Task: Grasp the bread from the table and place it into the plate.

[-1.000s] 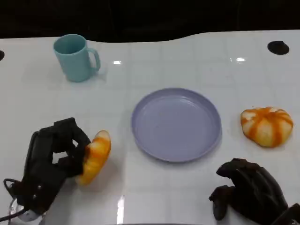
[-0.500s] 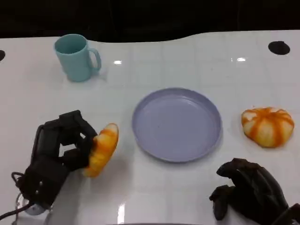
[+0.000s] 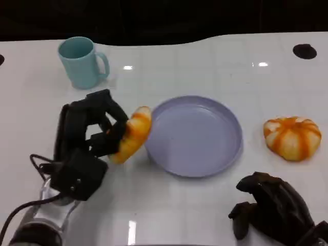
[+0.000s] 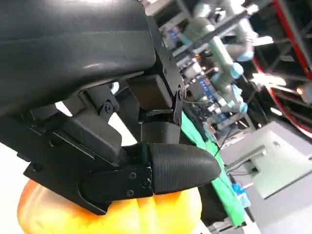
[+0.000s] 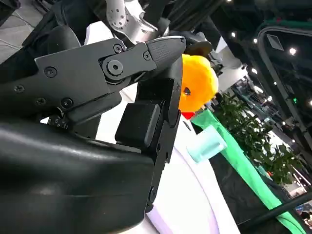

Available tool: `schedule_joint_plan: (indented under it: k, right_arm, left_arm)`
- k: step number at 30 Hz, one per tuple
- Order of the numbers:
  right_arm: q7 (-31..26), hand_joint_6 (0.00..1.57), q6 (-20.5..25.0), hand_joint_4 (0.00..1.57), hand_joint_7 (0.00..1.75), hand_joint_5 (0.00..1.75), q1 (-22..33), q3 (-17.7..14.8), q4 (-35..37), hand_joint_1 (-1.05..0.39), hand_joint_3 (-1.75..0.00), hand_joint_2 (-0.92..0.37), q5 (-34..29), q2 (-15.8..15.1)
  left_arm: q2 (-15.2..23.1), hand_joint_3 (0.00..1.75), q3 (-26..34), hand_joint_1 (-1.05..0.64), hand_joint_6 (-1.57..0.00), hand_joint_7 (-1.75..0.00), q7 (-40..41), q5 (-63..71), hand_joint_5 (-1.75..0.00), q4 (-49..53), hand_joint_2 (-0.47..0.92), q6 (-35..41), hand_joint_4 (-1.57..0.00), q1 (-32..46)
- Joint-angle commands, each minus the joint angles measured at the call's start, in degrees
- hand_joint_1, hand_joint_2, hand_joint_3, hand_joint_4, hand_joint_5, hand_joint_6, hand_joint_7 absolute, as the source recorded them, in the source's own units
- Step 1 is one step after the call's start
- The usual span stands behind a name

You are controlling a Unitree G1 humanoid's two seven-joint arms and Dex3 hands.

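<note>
In the head view, the left hand gripped the bread and held it at the left rim of the plate, which lay near the middle of the white surface. A second bread lay toward the right edge, a teal mug toward the far left corner. The right hand rested by the near edge, its fingers curled in on nothing.

In the left wrist view, the black fingers pressed on the orange bread.

In the right wrist view, the right hand's fingers held nothing, and the bread and the mug showed beyond them. No writing could be read.
</note>
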Motion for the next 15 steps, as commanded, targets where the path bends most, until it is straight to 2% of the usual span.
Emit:
schedule_joint_plan:
  k: [1,4,6,9,15]
  right_arm:
    - [0.9,1.57,-0.7,1.52,0.36,0.81,-0.1,-0.8,0.8,-0.73,0.00,-0.91,0.3,-0.9]
    - [1.2,1.57,-0.8,1.52,0.36,0.81,-0.4,-0.8,1.2,-0.74,0.00,-0.91,0.2,-1.0]
    - [1.7,1.57,-0.8,1.52,0.36,0.81,-0.7,-0.8,1.8,-0.74,0.00,-0.90,0.2,-1.2]
    - [1.5,1.57,-0.3,1.52,0.36,0.80,-0.6,-0.6,1.7,-0.74,0.00,-0.89,0.1,-1.2]
    - [2.5,1.57,-0.8,1.53,0.32,0.77,-0.8,-0.7,2.2,-0.71,-0.01,-0.90,0.4,-1.0]
  left_arm:
    - [1.3,0.94,-2.3,-1.05,-1.13,-1.74,7.2,5.4,-1.75,0.4,0.92,-0.2,-1.36,-2.8]
    - [1.7,0.96,-4.2,-1.05,-1.13,-1.75,10.7,8.8,-1.75,0.5,0.92,1.0,-1.36,-3.8]
    - [2.3,1.06,-6.4,-1.05,-1.14,-1.75,13.4,12.2,-1.75,0.0,0.92,3.2,-1.39,-4.9]
    - [2.7,1.12,-9.6,-1.05,-1.16,-1.75,15.1,15.9,-1.75,0.1,0.92,6.2,-1.43,-6.8]
    - [1.9,1.09,-13.7,-1.05,-1.19,-1.75,14.1,17.8,-1.75,2.6,0.92,9.7,-1.46,-10.4]
